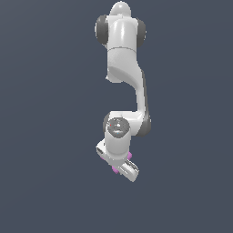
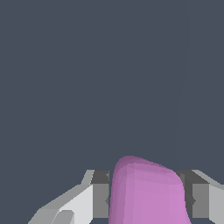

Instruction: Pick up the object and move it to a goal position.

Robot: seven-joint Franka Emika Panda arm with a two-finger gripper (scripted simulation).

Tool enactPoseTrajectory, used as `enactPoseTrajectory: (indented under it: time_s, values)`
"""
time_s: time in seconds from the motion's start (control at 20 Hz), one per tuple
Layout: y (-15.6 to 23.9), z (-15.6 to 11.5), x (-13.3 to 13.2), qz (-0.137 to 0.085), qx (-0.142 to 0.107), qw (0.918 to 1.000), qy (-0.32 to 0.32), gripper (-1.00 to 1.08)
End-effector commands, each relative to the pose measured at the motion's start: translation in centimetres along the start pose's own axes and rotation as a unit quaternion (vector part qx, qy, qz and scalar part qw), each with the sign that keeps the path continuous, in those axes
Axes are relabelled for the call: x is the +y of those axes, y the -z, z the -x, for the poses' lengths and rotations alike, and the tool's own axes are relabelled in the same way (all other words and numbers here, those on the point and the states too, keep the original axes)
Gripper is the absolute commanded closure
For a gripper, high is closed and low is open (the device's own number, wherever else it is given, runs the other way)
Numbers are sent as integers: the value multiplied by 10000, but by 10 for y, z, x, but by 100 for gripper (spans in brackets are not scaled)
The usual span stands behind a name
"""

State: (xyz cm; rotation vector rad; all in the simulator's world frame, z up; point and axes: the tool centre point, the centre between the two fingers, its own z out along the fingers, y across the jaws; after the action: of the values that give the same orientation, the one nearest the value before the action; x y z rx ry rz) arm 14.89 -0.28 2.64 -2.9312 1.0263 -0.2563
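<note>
Nearest the wrist camera we see the pink-purple block [image 2: 146,194], filling the space between the two fingers [image 2: 99,197] of the pincer [image 2: 146,199]; its surface is smooth and matte, with a rounded, softly faceted end that bulges away from the lens; the long axis of the visible bar appears to run outward from the camera, along the fingers, though we cannot tell its full shape from here, since only one rounded end shows; the fingers are pale grey and white with darker grey inner pads, blocky and angular, and they sit tight against both flanks of the block, so we read the pincer as closed upon it with only the block's width between the jaws.

In the exterior view we see the white arm [image 1: 122,68] hanging down the middle of the picture, glossy and rounded, with dark grey joint caps; at its lower end the pincer [image 1: 122,164] tilts toward the exterior view's right; small slivers of the pink-purple block [image 1: 114,169] peek out at either side of the white fingers, narrower than the hand that carries it; the background is a flat, even slate blue in both views, and we cannot tell whether the block touches any surface beneath.
</note>
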Motion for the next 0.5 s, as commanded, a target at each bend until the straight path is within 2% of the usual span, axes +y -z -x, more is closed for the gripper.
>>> enactPoseTrajectory:
  time_s: [0.0, 0.45]
  values:
    - [0, 0, 0, 0, -1, 10000, 1, 108]
    - [5, 1, 2, 0, -1, 10000, 1, 108]
